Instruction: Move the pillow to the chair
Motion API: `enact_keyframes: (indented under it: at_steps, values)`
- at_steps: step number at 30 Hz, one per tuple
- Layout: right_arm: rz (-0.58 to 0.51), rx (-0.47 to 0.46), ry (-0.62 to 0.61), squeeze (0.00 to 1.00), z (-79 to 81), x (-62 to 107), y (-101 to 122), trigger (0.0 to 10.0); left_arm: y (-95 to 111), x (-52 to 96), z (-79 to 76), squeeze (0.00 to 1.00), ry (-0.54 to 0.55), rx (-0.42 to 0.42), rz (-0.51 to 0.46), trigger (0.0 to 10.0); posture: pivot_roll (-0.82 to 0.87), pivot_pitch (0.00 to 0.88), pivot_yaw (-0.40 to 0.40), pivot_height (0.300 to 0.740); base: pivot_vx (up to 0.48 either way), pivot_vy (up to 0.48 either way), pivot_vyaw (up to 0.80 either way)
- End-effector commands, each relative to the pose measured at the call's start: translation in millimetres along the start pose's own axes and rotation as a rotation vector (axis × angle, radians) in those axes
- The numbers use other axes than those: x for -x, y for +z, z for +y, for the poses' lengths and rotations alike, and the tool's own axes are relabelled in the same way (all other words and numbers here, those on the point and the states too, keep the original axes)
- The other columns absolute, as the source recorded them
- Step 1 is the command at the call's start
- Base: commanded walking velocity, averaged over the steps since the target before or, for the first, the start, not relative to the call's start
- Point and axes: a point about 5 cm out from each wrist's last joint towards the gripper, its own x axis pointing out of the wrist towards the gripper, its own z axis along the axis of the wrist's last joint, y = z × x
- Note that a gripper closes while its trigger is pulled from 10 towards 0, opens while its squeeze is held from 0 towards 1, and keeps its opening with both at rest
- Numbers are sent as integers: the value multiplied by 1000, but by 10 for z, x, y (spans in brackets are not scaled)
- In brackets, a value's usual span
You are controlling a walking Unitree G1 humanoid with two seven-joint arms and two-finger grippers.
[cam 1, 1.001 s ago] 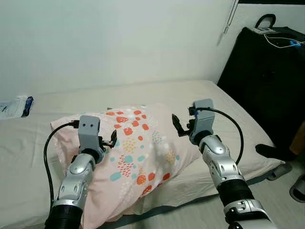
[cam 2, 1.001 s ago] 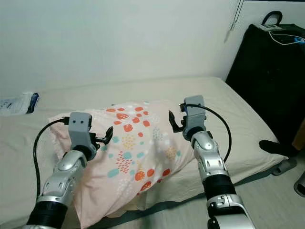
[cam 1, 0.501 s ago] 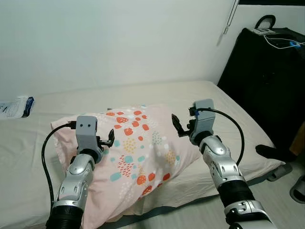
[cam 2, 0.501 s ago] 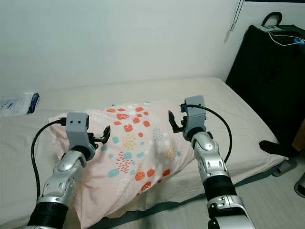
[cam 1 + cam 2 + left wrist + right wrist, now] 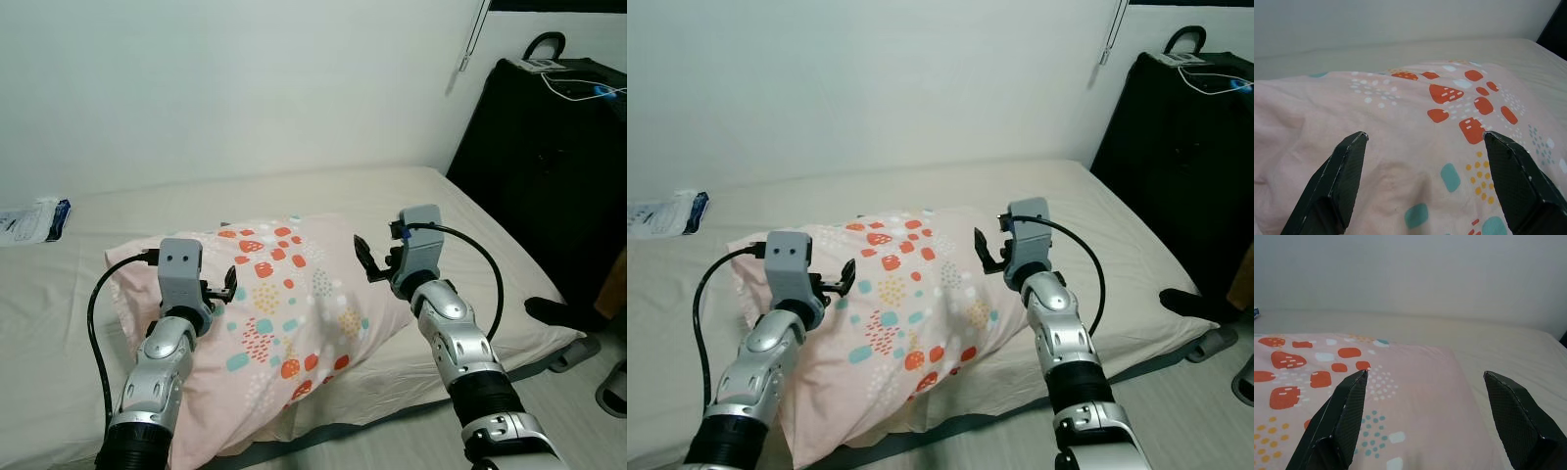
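both arms reach forward over the pink pillow (image 5: pixel 284 304) on the bed (image 5: pixel 470 235). the left tool (image 5: pixel 1425 156) hovers released above its left part. the right tool (image 5: pixel 1425 396) hangs released over its right edge.

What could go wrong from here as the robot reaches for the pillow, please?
The pillow is soft and overhangs the bed edge; a shallow pinch by the open left gripper and right gripper might catch only fabric, so it could sag or slip to the floor.
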Motion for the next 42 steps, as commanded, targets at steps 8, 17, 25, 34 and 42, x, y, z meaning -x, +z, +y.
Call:
enact_keyframes:
  at_steps: [8,17,25,34,42]
  values:
    - [-5,-5,1,0,-14,17,5,10000,-48,25,8,0,3,-17,17,10000,-61,0,-93,660,0,0,0]
    - [-8,-6,-1,0,-8,17,9,10000,-33,23,21,0,1,-18,14,10000,-59,4,-93,635,0,0,0]
    - [-12,-14,7,0,11,16,13,10000,-27,32,-14,0,-34,-23,3,10000,-52,11,-96,635,0,0,0]
    - [-19,-7,10,0,20,3,27,10000,-104,18,12,0,-77,-144,-23,10000,-42,25,-95,635,0,0,0]
    - [-14,-23,3,0,4,34,4,10000,1,-55,248,0,175,-71,-47,10000,-55,40,-77,631,0,0,0]
